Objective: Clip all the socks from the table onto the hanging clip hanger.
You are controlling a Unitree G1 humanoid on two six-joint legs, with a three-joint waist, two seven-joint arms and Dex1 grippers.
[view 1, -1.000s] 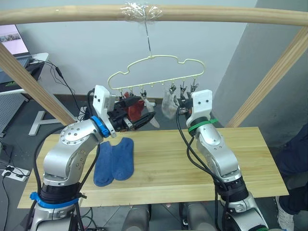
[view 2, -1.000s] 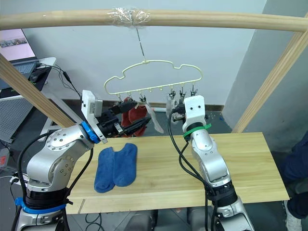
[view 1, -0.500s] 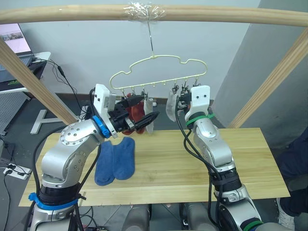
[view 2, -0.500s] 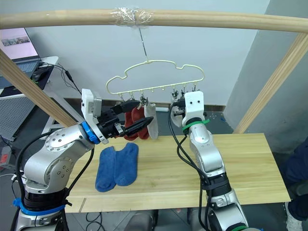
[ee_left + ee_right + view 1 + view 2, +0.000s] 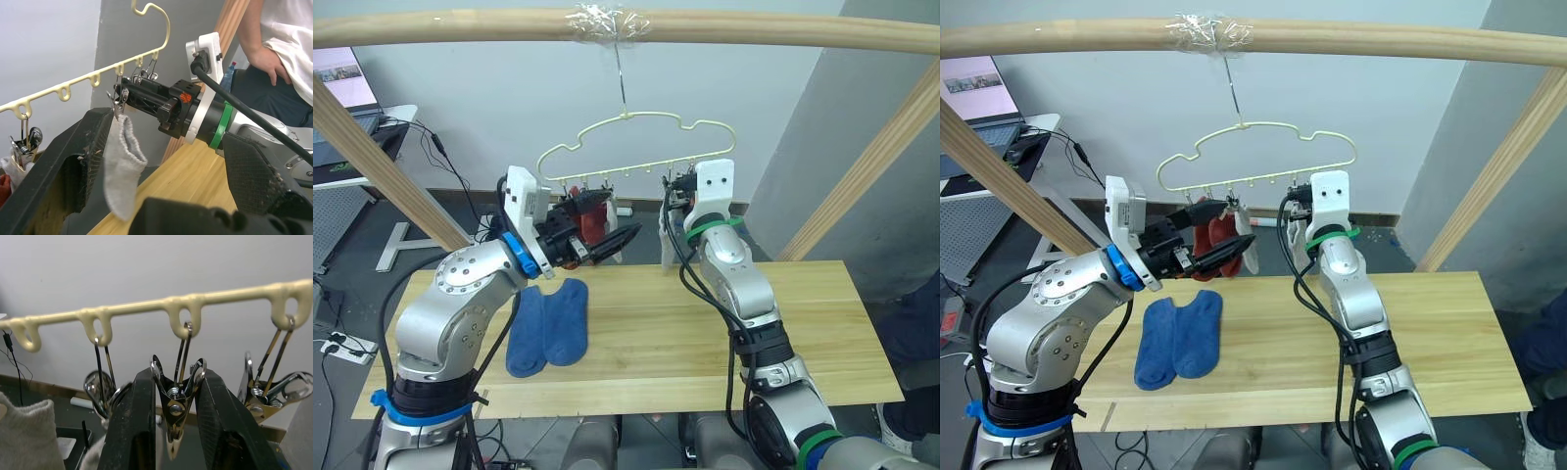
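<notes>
The cream clip hanger (image 5: 636, 147) hangs from the pole. Two rust red socks (image 5: 590, 217) are clipped at its left part. A light grey sock (image 5: 122, 171) hangs from a clip beside them, outside the wide-spread fingers of my open left gripper (image 5: 603, 223), which holds nothing. Another grey sock (image 5: 668, 245) dangles just under my right gripper (image 5: 176, 377). That gripper is shut on the handles of a bare metal clip (image 5: 175, 396). Two blue socks (image 5: 548, 328) lie side by side on the left part of the table (image 5: 783, 323).
A thick wooden pole (image 5: 754, 29) runs overhead, with slanted posts at the left (image 5: 382, 157) and the right (image 5: 871, 166). A person (image 5: 279, 44) stands off the table's right end. A desk with a screen (image 5: 337, 83) stands far left.
My right gripper has shifted a little at the hanger bar and is closed round a clip. The grey sock by it now hangs lower. The left arm has hardly moved.
</notes>
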